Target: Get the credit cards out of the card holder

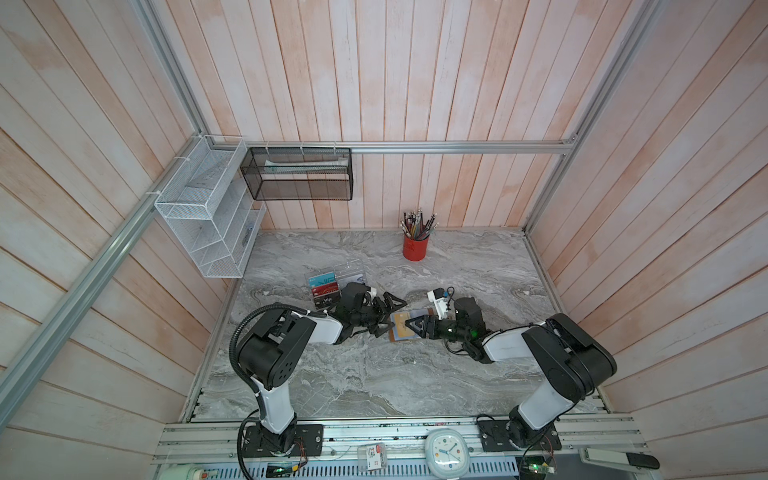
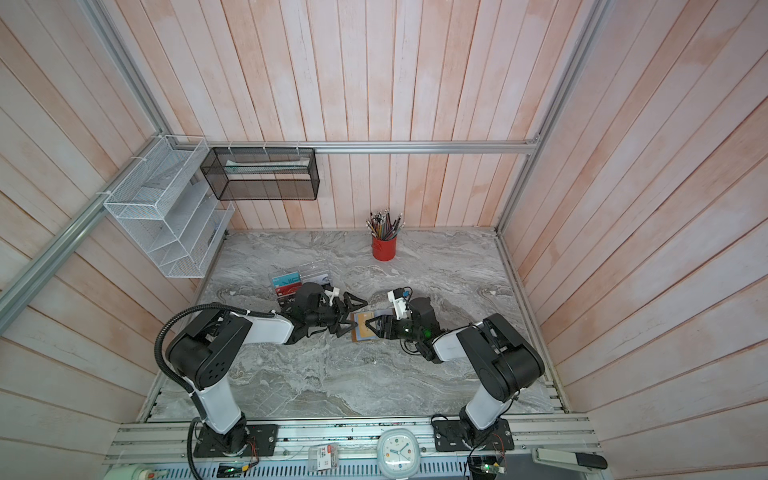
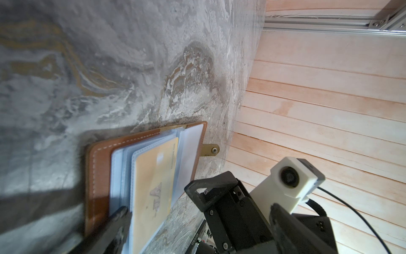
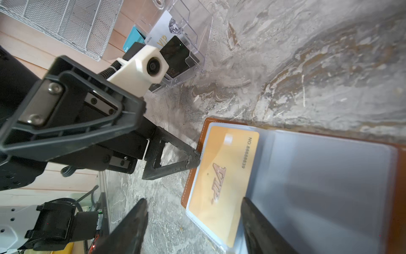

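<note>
Tan leather card holder (image 3: 100,176) lay open flat near the middle of the table (image 1: 374,374), between both tools. My left tool (image 1: 392,316) stood wide apart, one fingertip (image 4: 194,157) near the holder's edge. My right tool (image 4: 193,204) was apart too, clamping nothing, straddling the gold credit card (image 4: 222,176) in its sleeve. The card's long axis ran across those fingers.

Both top views look down from high up and far away. They show nearly the same picture: the whole table (image 1: 374,382) and both arms. The left wrist view sits just behind the left gripper (image 1: 387,318) and looks past it, very close, at the card holder (image 3: 98,171). The right wrist view sits behind the right gripper (image 4: 193,200) and sees the same card holder from the other side.
</note>
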Available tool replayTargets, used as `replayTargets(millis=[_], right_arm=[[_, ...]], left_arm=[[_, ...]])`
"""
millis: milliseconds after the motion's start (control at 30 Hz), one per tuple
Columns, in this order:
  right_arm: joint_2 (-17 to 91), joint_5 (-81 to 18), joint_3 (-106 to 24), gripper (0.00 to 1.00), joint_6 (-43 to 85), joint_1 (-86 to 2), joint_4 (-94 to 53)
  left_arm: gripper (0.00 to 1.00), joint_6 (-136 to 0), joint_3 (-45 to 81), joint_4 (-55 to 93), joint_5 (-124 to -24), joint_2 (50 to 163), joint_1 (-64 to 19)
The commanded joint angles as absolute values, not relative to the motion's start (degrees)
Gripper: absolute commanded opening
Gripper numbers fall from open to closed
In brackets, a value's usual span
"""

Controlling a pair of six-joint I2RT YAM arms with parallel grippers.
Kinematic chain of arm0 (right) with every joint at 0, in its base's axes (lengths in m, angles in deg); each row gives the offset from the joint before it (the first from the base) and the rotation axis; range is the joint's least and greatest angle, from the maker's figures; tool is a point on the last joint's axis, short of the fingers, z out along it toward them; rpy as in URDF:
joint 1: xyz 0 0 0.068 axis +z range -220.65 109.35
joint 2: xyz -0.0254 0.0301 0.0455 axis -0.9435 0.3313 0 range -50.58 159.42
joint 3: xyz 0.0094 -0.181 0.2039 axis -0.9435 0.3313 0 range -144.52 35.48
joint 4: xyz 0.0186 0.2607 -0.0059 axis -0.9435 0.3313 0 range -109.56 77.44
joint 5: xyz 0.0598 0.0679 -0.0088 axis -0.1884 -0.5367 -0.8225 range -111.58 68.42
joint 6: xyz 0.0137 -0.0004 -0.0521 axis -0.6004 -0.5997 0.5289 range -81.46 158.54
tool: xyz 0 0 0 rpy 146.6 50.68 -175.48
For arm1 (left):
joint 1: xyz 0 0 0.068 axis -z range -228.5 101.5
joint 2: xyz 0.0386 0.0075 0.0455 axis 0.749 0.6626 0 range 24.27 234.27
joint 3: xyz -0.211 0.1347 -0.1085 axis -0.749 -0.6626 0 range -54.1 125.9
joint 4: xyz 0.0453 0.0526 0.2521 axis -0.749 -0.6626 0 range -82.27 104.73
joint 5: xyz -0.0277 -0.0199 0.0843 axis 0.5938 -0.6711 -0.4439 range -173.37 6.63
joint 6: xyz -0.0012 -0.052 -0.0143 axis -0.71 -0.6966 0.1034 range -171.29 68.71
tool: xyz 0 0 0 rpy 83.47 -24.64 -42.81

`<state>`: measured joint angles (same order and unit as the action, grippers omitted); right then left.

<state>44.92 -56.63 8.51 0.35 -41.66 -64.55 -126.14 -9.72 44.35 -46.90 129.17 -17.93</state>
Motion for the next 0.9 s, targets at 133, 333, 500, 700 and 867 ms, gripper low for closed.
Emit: replayTargets(millis=[133,333,500,700,867], right_arm=[[49.2,-63.1,6.7,0.59,-0.6,-43.5,-67.8],[52.1,-64.4,6.2,0.54,-0.7,-43.6,-68.1],[53.0,-64.6,6.7,0.52,-1.1,-43.7,-69.3],[52.7,-64.5,7.3,0.51,-1.2,-44.1,-69.4],[50.5,-63.9,7.8,0.51,-0.8,-44.5,-68.0]], left_arm=[[1.00,-126.7,-11.3,47.1,-45.8,131.3,-18.0],[1.00,-126.9,-11.9,47.6,-45.5,130.3,-18.6],[1.00,-126.3,-11.5,46.8,-44.2,129.1,-19.1],[1.00,-125.5,-11.2,45.1,-43.9,125.5,-19.3],[1.00,-125.2,-8.3,43.7,-43.6,125.2,-18.4]])
